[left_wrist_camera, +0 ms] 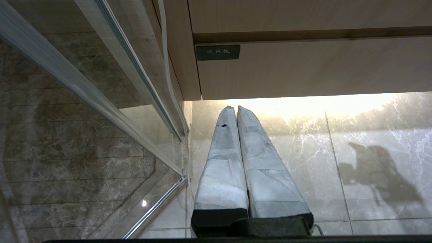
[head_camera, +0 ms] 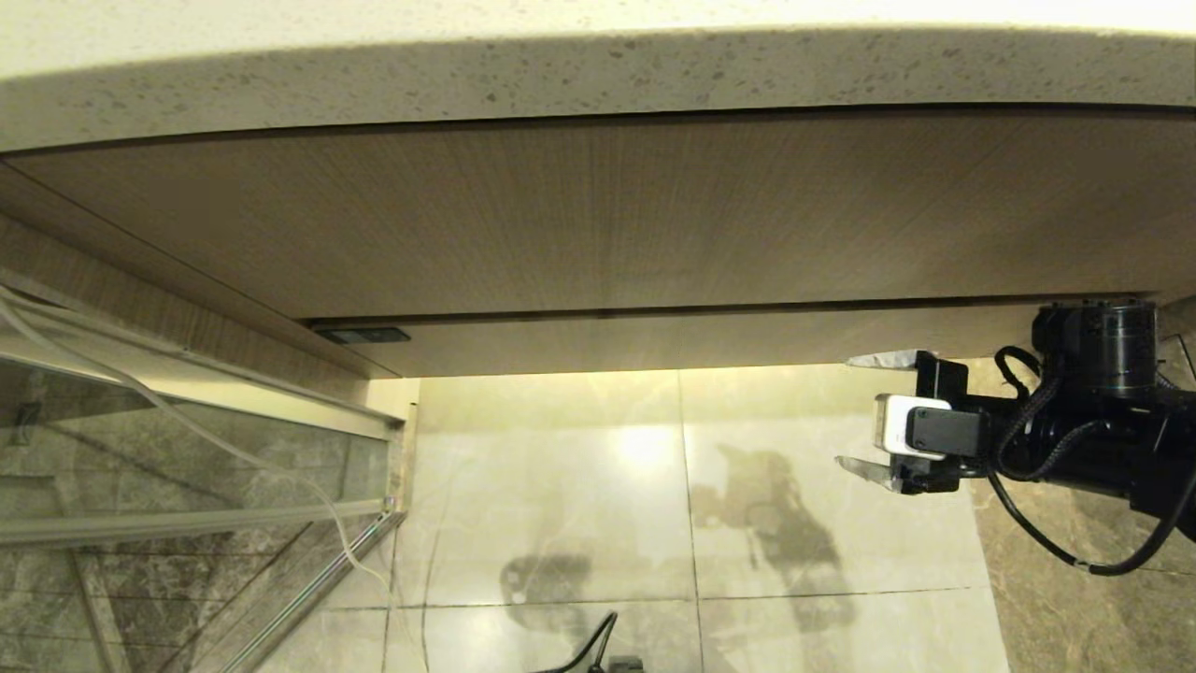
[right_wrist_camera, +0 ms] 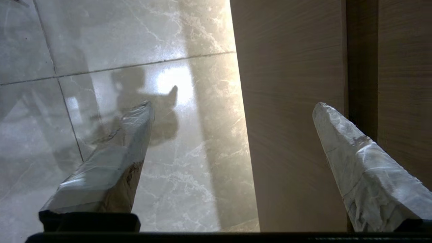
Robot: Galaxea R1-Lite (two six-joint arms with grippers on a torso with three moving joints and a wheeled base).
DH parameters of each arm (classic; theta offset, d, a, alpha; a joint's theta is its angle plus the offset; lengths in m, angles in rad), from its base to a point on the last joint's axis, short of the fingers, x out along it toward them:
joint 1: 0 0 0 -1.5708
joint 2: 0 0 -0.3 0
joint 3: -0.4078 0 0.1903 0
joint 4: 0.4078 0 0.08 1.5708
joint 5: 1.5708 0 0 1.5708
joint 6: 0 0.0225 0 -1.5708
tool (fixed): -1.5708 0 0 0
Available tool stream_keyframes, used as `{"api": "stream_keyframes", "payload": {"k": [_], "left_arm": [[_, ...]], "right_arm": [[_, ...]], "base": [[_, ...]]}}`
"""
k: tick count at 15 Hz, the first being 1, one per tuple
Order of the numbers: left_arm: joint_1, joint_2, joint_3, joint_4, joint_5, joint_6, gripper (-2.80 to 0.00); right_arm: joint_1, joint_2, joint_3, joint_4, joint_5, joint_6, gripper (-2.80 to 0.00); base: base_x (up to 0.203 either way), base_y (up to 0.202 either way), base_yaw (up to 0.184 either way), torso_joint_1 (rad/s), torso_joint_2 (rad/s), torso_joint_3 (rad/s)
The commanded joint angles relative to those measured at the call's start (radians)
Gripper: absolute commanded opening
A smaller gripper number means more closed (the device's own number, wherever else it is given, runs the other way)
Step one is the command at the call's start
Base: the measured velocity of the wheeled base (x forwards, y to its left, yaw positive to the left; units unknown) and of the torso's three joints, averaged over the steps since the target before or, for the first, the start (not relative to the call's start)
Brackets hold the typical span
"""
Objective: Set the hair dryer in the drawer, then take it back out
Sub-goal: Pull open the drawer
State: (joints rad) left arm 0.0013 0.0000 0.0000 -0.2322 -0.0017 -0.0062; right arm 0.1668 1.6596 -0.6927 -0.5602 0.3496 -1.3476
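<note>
So the biggest thing here is the speckled stone countertop overhead, with a tall wood panel under it, and below that the narrow front of the drawer, which is fully closed. There's a little dark label at its left end with Chinese characters on it. Under all that it's just glossy marble floor and a glass partition off to the left with a thin white cable running along it.

The hair dryer? Can't see it anywhere in these views, but the label says "hair dryer", so it's most likely inside that drawer.

The right gripper hangs at the right end of the drawer front, fingers spread wide with nothing between them, one finger right beside the wood. The left gripper is low down by the glass, fingers pressed together and empty, looks parked.

My guess: it's at the very start, nothing's opened yet. Next it has to hook that handleless front by its lower edge and pull, which looks fiddly
</note>
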Motion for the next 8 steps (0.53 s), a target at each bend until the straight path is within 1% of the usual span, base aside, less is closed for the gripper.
{"api": "stream_keyframes", "payload": {"k": [1,4,8], "left_arm": [[0.0,0.0,0.04,-0.001,0.0,0.0,-2.8],[0.0,0.0,0.04,-0.001,0.0,0.0,-2.8],[0.0,0.0,0.04,-0.001,0.0,-0.001,-2.8]], "right_arm": [[-0.004,0.003,0.01,-0.015,0.002,-0.013,0.0],[-0.004,0.034,-0.006,-0.103,0.001,-0.014,0.0],[-0.004,0.087,-0.007,-0.188,-0.001,-0.014,0.0]], "base": [[0.0,0.0,0.0,0.0,0.0,0.0],[0.0,0.0,0.0,0.0,0.0,0.0],[0.0,0.0,0.0,0.0,0.0,0.0]]}}
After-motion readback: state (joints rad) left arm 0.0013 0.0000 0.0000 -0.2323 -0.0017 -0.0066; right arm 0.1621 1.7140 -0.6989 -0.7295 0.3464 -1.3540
